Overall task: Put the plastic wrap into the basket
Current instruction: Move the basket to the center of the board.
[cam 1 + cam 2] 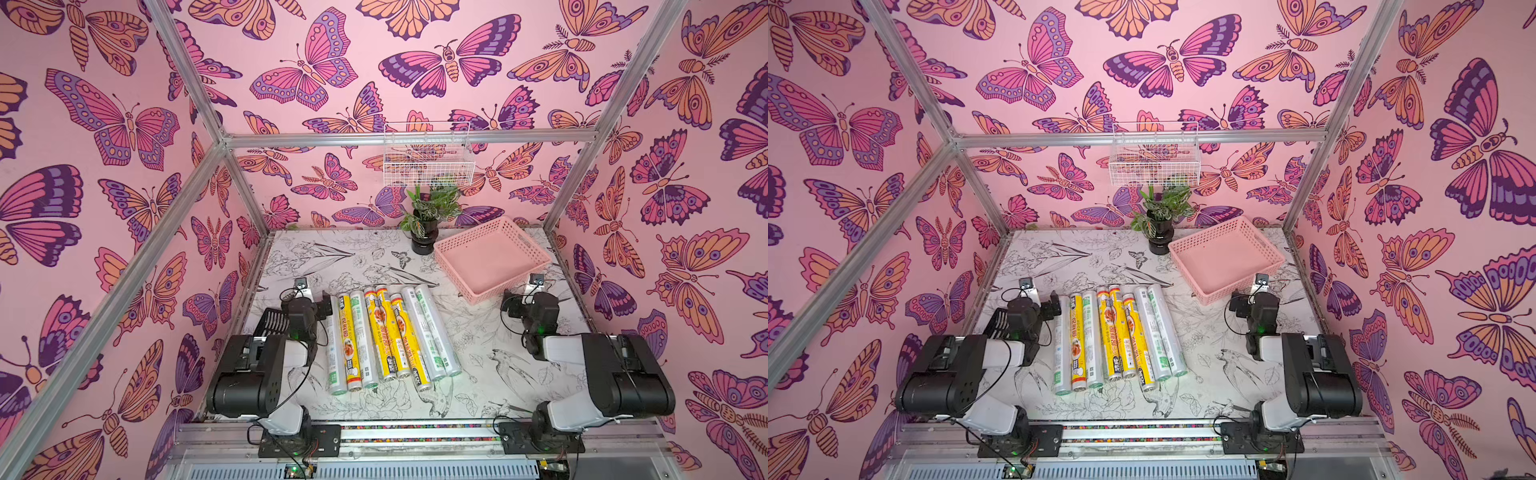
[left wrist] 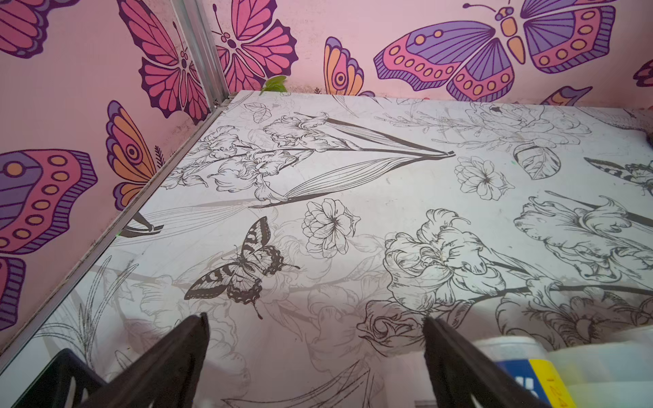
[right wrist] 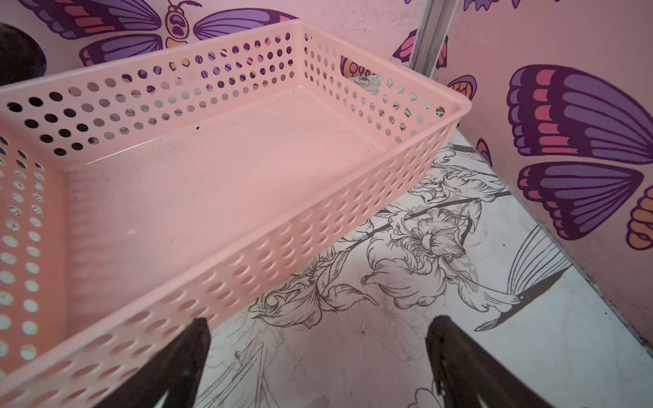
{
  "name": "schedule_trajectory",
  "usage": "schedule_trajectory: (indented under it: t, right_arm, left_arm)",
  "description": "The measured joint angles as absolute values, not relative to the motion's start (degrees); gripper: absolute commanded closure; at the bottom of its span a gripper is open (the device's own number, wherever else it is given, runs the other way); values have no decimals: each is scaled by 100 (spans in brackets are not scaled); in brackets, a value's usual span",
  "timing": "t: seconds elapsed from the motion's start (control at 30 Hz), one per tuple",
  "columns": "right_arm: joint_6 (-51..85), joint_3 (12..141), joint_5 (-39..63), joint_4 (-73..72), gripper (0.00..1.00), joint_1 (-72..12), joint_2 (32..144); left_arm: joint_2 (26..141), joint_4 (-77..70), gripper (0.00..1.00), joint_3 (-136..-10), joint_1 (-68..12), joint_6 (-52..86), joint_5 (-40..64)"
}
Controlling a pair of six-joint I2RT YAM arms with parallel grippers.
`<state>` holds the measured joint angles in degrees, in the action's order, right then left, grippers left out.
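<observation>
Several long slim rolls of plastic wrap (image 1: 386, 336) (image 1: 1117, 338) lie side by side mid-table, some yellow-labelled, some silvery with green print. The pink perforated basket (image 1: 511, 282) (image 1: 1246, 286) stands at the back right with nothing in it. My left gripper (image 1: 324, 303) (image 2: 318, 318) is open just left of the rolls' far ends, over bare table; one roll's end (image 2: 540, 378) shows beside its finger. My right gripper (image 1: 509, 301) (image 3: 318, 321) is open and holds nothing, just in front of the basket's near wall (image 3: 282, 247).
A black slotted scoop (image 1: 272, 322) (image 1: 1000, 322) lies left of the left arm by the wall. A potted plant (image 1: 424, 237) stands behind the basket's left corner. A white wire basket (image 1: 428, 162) hangs on the back rail. Pink walls close in three sides.
</observation>
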<state>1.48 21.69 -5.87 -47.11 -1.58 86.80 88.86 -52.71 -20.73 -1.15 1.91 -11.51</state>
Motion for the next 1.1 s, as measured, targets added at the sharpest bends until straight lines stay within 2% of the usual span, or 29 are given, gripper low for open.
schedule_trajectory:
  t: [0.6, 0.77, 0.9, 1.03, 1.1]
  right_arm:
    - [165, 2174, -467, -4713, 1, -93, 8676]
    - [169, 2080, -440, -4598, 1, -93, 8274]
    - [510, 2394, -722, -3426, 1, -93, 7391]
    - [1431, 3131, -974, -2086, 1, -91, 6827]
    - [1957, 3570, -779, -1354, 0, -69, 6670]
  left_arm:
    - [8884, -5290, 0, -2067, -115, 200, -1190]
    - [8558, -5415, 0, -1695, -113, 307, -1354]
    - [8442, -5588, 0, -1472, -113, 333, -1372]
    - [8425, -5741, 0, -1398, -113, 329, -1365]
    - [8187, -5677, 0, -1334, -113, 325, -1372]
